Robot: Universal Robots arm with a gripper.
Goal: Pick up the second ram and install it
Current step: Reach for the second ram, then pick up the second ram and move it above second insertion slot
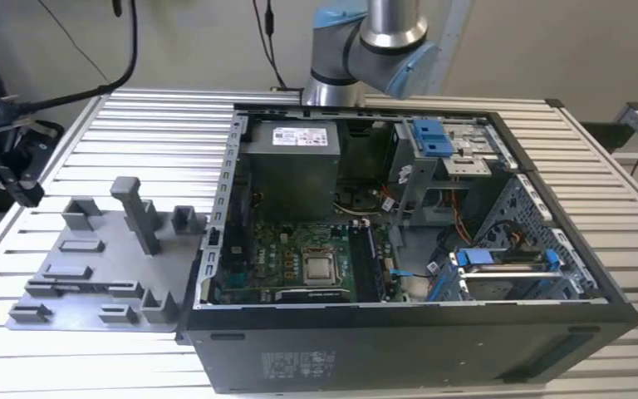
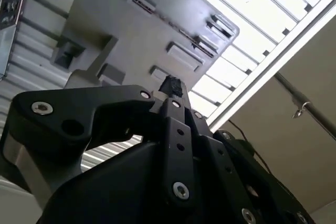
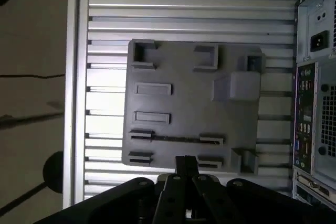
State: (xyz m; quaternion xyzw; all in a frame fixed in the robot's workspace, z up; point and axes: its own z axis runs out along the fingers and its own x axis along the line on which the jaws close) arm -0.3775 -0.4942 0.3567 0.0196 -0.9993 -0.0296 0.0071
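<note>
The pincer (image 3: 186,163) sits closest to the lens in both wrist views. Its black fingers are pressed together with nothing between them, and it hangs above the grey holder tray (image 3: 184,108) without touching it. In the first wrist view its tip lies over the tray's edge, on the side where the second ram (image 3: 176,139) rests.

The second ram stands on its edge in the tray. From above it shows as a thin dark strip spanning two slotted holders, and it is apart from the pincer.

Other blocks and empty slots rise from the tray around it, with a taller post toward the far side. The tray lies flat on the slatted metal worktop (image 3: 184,14).

Just beside the tray, on the exterior view's right of it, an open computer case (image 1: 408,349) lies on its side. Inside it are the green motherboard (image 1: 296,249), nearest the tray, and the grey power supply (image 1: 292,170) behind the board.

Farther from the tray, blue-latched drive bays (image 1: 432,137) stand at the case's far end. The robot arm (image 1: 391,33) rises behind the case.
</note>
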